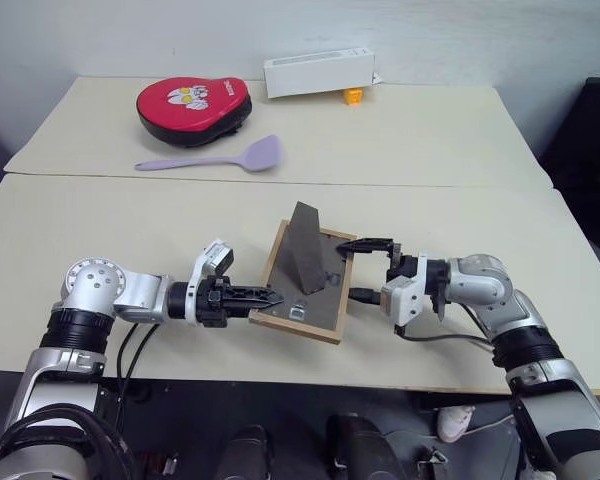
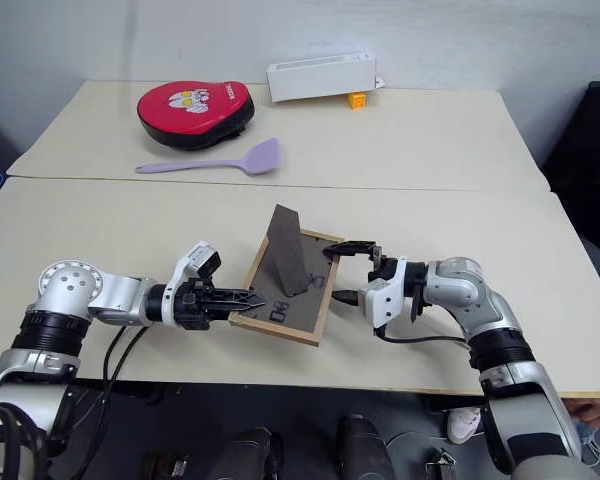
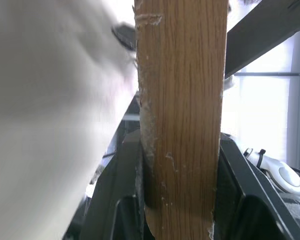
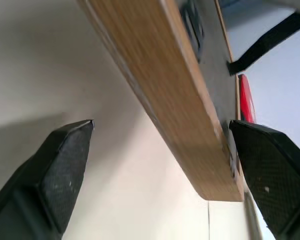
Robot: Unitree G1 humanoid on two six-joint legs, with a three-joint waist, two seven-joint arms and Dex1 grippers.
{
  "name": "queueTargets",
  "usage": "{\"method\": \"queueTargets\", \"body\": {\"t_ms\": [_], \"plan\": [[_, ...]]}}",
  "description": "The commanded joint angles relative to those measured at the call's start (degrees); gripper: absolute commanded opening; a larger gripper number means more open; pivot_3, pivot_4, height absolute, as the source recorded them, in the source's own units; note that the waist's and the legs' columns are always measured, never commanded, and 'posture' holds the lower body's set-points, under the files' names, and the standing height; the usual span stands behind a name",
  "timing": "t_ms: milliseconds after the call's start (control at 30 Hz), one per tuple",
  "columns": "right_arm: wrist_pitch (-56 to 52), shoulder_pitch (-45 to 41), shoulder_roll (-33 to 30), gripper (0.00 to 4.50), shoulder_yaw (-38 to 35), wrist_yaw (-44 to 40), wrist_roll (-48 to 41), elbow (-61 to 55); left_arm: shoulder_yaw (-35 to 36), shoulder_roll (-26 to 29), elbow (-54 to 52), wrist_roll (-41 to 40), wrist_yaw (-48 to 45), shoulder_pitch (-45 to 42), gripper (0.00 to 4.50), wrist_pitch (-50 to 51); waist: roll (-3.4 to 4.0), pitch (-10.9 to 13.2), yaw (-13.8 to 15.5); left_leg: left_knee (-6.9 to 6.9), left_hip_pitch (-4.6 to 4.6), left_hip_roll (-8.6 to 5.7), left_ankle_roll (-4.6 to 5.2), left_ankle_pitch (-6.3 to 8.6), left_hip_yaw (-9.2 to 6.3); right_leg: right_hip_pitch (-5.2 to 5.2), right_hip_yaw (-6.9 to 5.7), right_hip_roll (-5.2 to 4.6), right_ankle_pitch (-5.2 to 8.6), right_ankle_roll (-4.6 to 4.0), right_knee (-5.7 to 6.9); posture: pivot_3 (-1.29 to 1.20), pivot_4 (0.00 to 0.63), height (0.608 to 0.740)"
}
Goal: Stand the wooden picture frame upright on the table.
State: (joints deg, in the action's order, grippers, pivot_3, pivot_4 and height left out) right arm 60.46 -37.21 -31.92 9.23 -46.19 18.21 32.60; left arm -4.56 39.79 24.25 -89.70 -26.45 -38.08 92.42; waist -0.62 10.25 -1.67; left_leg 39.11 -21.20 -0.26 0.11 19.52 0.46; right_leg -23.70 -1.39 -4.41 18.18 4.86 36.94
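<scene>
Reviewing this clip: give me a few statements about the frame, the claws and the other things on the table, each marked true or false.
1. The left claw is shut on an edge of the wooden picture frame. True.
2. The right claw is clamped on the frame. False: its fingers stand wide apart, one on each side of the frame's edge.
3. The frame's dark back faces up, with its stand swung out. True.
4. The frame already stands upright on the table. False: it is tilted, back side up.
5. The purple spatula lies on the red pad. False: it lies on the table, beside the pad.
</scene>
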Motion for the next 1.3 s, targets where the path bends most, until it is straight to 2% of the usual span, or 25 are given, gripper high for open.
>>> {"method": "queueTargets", "body": {"t_ms": [33, 100, 200, 300, 433, 500, 600, 700, 767, 867, 900, 967, 1000, 1100, 1200, 1300], "plan": [[1.7, -1.9, 0.7, 4.1, 0.1, 7.9, 3.9, 1.5, -1.2, 1.4, -1.0, -7.4, 2.4, -0.6, 1.25, 0.1, 0.0, 0.0, 0.0, 0.0, 0.01, 0.01, -0.03, -0.01, -0.01, 0.0, 0.0, 0.01, 0.0, 0.0, 0.0, 0.0, 0.15, 0.74], [2.6, -2.3, 0.4, 3.55, 0.0, 11.2, 5.4, 2.0, -1.7, 1.7, -0.9, -9.6, 4.2, -0.4, 1.25, 0.1, 0.0, 0.0, 0.0, -0.01, 0.01, 0.01, -0.04, -0.02, -0.01, -0.01, 0.0, 0.02, 0.0, -0.01, 0.01, 0.0, 0.15, 0.74], [4.1, -2.6, -0.7, 2.46, 0.1, 15.4, 7.6, 1.9, -1.4, 1.6, 0.3, -12.0, 7.0, -0.4, 1.25, 0.1, 0.0, 0.0, 0.0, -0.01, 0.01, 0.0, -0.04, -0.02, -0.01, -0.01, 0.0, 0.03, 0.0, -0.01, 0.02, 0.0, 0.15, 0.74], [4.9, -2.8, -1.3, 1.72, 0.1, 19.4, 9.3, 2.1, -0.9, 0.8, 2.3, -14.5, 10.2, -0.6, 1.25, -0.8, 0.0, 0.0, -0.1, -0.01, 0.01, 0.0, -0.05, -0.03, -0.01, -0.01, 0.0, 0.04, 0.01, -0.01, 0.04, 0.0, 0.15, 0.74], [5.7, -2.8, -1.9, 1.58, 0.9, 23.1, 11.1, 2.1, 0.6, -1.2, 1.8, -20.0, 18.6, 0.1, 1.25, -7.3, 0.0, 0.0, 0.0, 0.0, 0.01, -0.01, -0.04, -0.04, 0.0, -0.01, 0.0, 0.04, 0.0, -0.01, 0.04, 0.0, 0.15, 0.74], [5.4, -2.5, -1.6, 1.58, 0.9, 24.6, 10.2, 1.9, 2.7, -1.9, -1.9, -20.9, 23.1, 1.3, 1.25, -11.6, 0.0, 0.0, 0.0, 0.01, 0.01, -0.03, -0.02, -0.05, 0.0, 0.0, 0.01, 0.0, 0.0, -0.01, 0.02, 0.0, 0.15, 0.74], [5.1, -2.3, -1.9, 1.54, 1.9, 25.2, 9.9, 1.9, 3.4, 1.2, -7.9, -22.3, 23.1, 2.9, 2.24, -10.6, -0.03, 0.0, -0.1, 0.01, 0.01, 0.02, -0.06, -0.06, -0.01, -0.01, -0.01, 0.03, 0.0, -0.01, -0.05, 0.0, 0.15, 0.74], [5.8, -1.9, -2.3, 1.28, 2.2, 26.0, 9.0, 1.3, 11.4, 5.0, -13.7, -11.1, 17.5, 6.5, 3.13, -17.6, 0.01, 0.0, -0.9, -0.1, 0.06, 0.02, -0.11, -0.08, -0.02, -0.05, 0.12, 0.11, 0.01, -0.01, -0.02, 0.0, 0.15, 0.74], [5.8, -1.3, -2.6, 1.28, 2.9, 24.9, 6.2, 1.2, 15.7, 8.1, -13.7, -1.9, 9.9, 8.7, 3.13, -24.0, 0.03, 0.0, -1.2, -0.15, 0.11, 0.01, -0.13, -0.1, -0.02, -0.06, 0.15, 0.16, 0.02, -0.03, -0.03, 0.0, 0.15, 0.74], [4.3, 0.0, -2.7, 1.28, 3.8, 22.2, -0.6, 0.9, 17.2, 13.4, -14.1, 13.7, -4.9, 12.6, 3.13, -36.3, 0.06, 0.0, -1.3, -0.2, 0.11, 0.04, -0.19, -0.11, -0.03, -0.06, 0.12, 0.26, 0.05, -0.09, -0.05, 0.0, 0.15, 0.74], [1.9, 0.9, -2.3, 1.28, 4.1, 19.5, -5.7, 0.5, 17.4, 14.4, -14.9, 20.3, -10.2, 14.7, 3.13, -44.1, 0.07, 0.1, -1.3, -0.22, 0.11, 0.03, -0.19, -0.11, -0.03, -0.06, 0.12, 0.25, 0.05, -0.09, -0.06, 0.0, 0.15, 0.74], [-5.0, 3.0, -0.9, 1.28, 3.4, 14.2, -16.4, -1.3, 18.8, 13.5, -16.1, 30.1, -16.2, 17.4, 3.13, -57.7, 0.07, 0.1, -1.0, -0.23, 0.1, 0.03, -0.18, -0.1, -0.02, -0.01, 0.1, 0.23, 0.05, -0.09, -0.15, 0.0, 0.15, 0.74], [-15.1, 5.2, 0.4, 1.28, 2.5, 9.0, -25.9, -4.7, 18.8, 13.1, -17.8, 35.2, -18.8, 19.5, 3.13, -64.5, 0.07, 0.1, -0.7, -0.21, 0.1, 0.04, -0.18, -0.1, -0.03, 0.0, 0.09, 0.21, 0.05, -0.09, -0.16, 0.0, 0.15, 0.74], [-37.9, 9.5, 1.7, 1.28, -0.5, 1.1, -43.7, -13.8, 17.9, 10.9, -24.0, 42.0, -25.5, 24.0, 3.7, -73.4, 0.12, 0.1, 0.2, -0.19, 0.08, 0.08, -0.11, -0.06, -0.09, 0.06, 0.07, 0.12, 0.04, -0.09, -0.23, 0.0, 0.15, 0.74], [-53.8, 11.0, 1.8, 1.28, -3.5, -1.2, -51.3, -17.0, 17.8, 6.9, -28.9, 44.8, -26.5, 26.6, 4.5, -77.0, 0.15, 0.1, 0.8, -0.09, 0.01, 0.04, 0.07, 0.02, -0.14, 0.07, 0.02, -0.05, 0.04, -0.09, -0.21, 0.0, 0.15, 0.74], [-63.1, 10.1, 3.4, 1.28, -6.1, -0.8, -53.6, -14.6, 16.4, 3.5, -32.0, 47.8, -27.3, 28.4, 4.5, -79.5, 0.16, 0.1, 0.8, -0.11, 0.03, 0.04, 0.14, 0.07, -0.13, 0.08, 0.03, -0.07, 0.03, -0.07, -0.21, 0.0, 0.15, 0.74]]}}
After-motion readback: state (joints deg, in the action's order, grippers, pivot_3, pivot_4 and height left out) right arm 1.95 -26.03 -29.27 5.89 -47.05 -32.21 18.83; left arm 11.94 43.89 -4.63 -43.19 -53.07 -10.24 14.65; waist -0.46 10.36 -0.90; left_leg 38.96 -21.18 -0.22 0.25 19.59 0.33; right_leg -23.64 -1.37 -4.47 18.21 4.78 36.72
